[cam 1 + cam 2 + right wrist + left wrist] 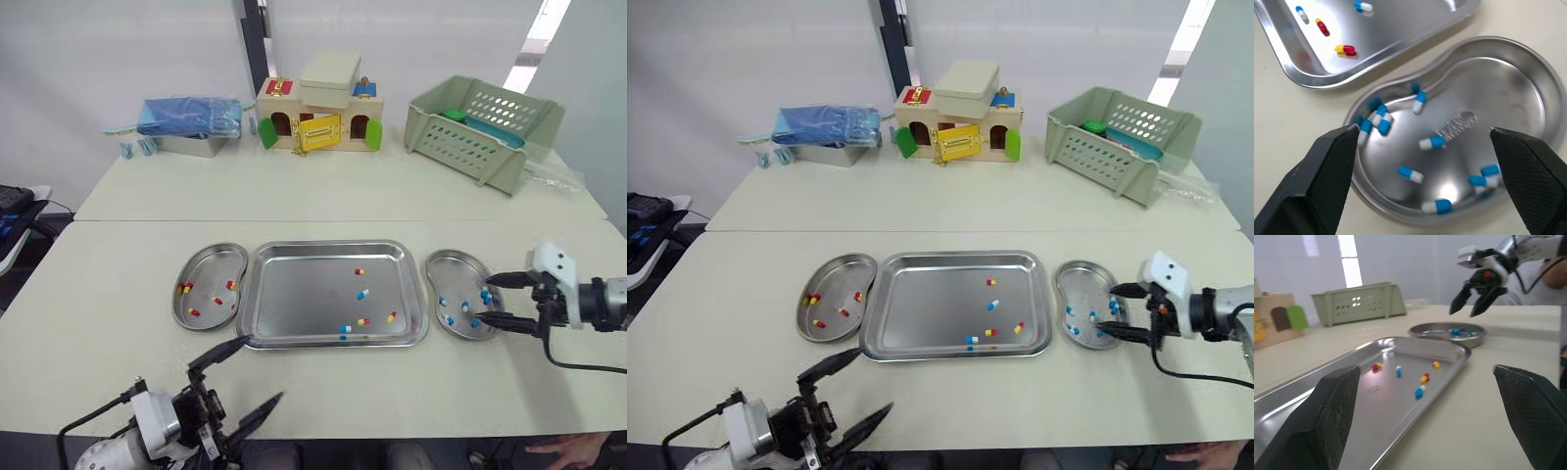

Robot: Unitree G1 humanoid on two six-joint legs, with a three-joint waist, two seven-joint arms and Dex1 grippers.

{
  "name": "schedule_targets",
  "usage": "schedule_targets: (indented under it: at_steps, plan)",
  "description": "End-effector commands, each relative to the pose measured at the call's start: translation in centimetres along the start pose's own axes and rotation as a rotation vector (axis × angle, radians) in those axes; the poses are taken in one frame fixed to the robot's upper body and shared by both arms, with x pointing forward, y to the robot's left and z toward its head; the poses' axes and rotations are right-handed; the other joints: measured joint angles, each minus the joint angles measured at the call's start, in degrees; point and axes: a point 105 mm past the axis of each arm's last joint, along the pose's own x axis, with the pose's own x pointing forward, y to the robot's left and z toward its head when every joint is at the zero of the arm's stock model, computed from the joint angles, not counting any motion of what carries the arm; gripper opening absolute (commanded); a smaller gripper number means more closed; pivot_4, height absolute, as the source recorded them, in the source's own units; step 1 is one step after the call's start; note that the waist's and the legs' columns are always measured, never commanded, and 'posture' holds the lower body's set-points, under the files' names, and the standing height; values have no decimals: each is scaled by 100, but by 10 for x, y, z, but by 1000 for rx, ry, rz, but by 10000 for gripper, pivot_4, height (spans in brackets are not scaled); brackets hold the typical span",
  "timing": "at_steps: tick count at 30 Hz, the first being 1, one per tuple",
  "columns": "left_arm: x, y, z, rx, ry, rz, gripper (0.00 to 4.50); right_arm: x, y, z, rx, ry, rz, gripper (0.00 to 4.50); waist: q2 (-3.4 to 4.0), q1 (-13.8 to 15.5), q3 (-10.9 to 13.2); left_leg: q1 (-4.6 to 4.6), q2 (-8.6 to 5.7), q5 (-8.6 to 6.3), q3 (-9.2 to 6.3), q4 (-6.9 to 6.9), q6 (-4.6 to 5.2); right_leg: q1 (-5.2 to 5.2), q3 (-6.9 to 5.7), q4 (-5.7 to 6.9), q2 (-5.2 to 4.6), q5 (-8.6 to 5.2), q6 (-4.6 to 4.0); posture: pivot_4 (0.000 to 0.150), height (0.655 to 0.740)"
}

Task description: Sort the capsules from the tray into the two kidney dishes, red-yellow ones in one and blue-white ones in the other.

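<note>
A steel tray (pixel 294 294) lies in the middle of the table with a few red-yellow capsules (pixel 391 317) and blue-white capsules (pixel 362 294) left in its right half. The left kidney dish (pixel 201 269) holds several red-yellow capsules. The right kidney dish (pixel 453 265) holds several blue-white capsules (pixel 1431 142). My right gripper (pixel 496 300) hovers open just above that dish's right side, nothing between its fingers. My left gripper (pixel 240 377) stands open near the table's front edge, below the tray's left corner, and is empty.
At the back of the table stand a blue-covered metal box (pixel 191 122), a wooden toy house (pixel 318 113) and a green plastic basket (pixel 485 127). A person's hand (pixel 573 450) shows at the bottom right corner.
</note>
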Motion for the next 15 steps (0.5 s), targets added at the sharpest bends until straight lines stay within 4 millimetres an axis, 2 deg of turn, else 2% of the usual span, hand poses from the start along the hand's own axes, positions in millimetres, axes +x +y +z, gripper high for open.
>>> schedule_targets:
  at_steps: [1,4,9,11,15]
  plan:
    - [-13,21,7,72,40,95,45000,-20,-13,2,-38,-54,-54,44756,0,-2,0,1,0,0,0,0,0,0,0,0,0,0,0,1500,7400]
    - [-40,41,12,130,108,203,45000,-28,-24,-15,18,-57,-81,44756,0,-21,0,4,0,0,0,-1,0,1,0,1,1,0,0,1500,7400]
    - [-73,46,10,131,202,255,45000,-39,-42,-37,48,-3,-141,44756,1,-38,0,4,0,0,9,-2,0,-2,6,1,0,0,0,1500,7400]
    - [-79,48,10,140,221,257,45000,-43,-47,-47,61,22,-155,44756,3,-35,-1,8,0,0,9,-1,0,0,6,3,0,0,0,1500,7400]
    - [-79,51,11,151,219,265,45000,-46,-52,-56,63,46,-160,44756,2,-15,-1,6,1,0,9,-1,-1,2,4,0,0,0,0,1500,7400]
